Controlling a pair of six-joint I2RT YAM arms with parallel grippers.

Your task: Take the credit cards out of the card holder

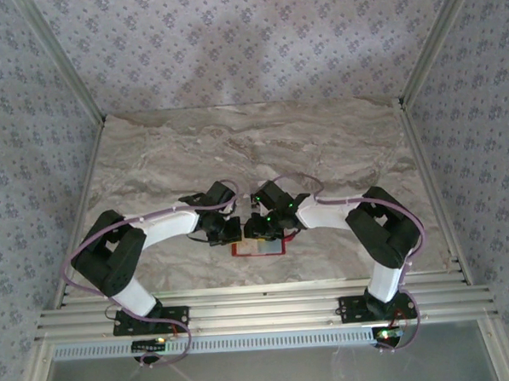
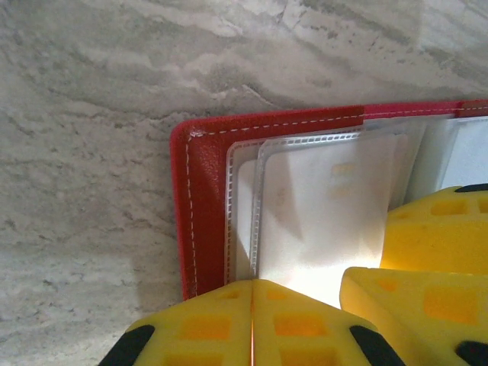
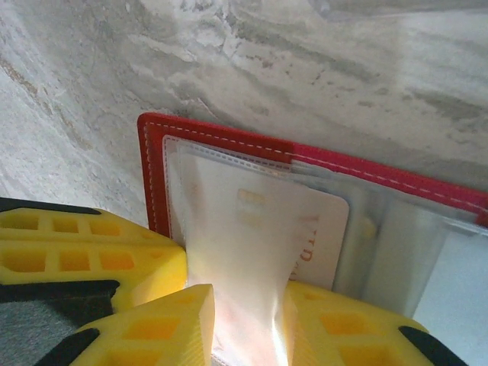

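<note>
Overhead, worktop: we see a marbled grey worktop (image 1: 261, 147), with both arms bent inward to meet toward 6 o'clock.
Overhead, card holder: the red card holder (image 1: 259, 250) lies open and flat at 6 o'clock from the worktop's centre, near its front edge.
Overhead, grippers: the left gripper (image 1: 228, 233) sits at the holder's 10 o'clock corner and the right gripper (image 1: 259, 228) at its 12 o'clock edge. From here we cannot tell how their jaws stand.
Left wrist, card holder: the card holder (image 2: 202, 198) comes in from 3 o'clock, its rounded stitched corner at 10 o'clock, flat on the worktop (image 2: 114, 91).
Left wrist, contents: a clear sleeve (image 2: 263, 206) sits inside the red border, and a pale credit card (image 2: 328, 206) shows inside it.
Left wrist, left gripper: at 6 o'clock the left gripper (image 2: 252, 297) has its yellow jaws pressed together over the holder's near edge. We cannot tell whether anything is nipped between them.
Left wrist, right gripper: its yellow fingers (image 2: 435, 236) lie at 4 o'clock, on the sleeve.
Right wrist, card holder: the card holder (image 3: 152, 175) has its corner at 10 o'clock, and its red edge runs off toward 3 o'clock.
Right wrist, credit card: the credit card (image 3: 313, 229), with a chip mark and lettering, lies in the holder at 1 o'clock from the jaws.
Right wrist, right gripper: at 6 o'clock the right gripper (image 3: 248, 324) is part-closed, with the clear sleeve (image 3: 221, 244) drawn up and pinched between its jaws.
Right wrist, left gripper: a yellow finger (image 3: 84, 255) shows at 8 o'clock, against the holder's red border.
</note>
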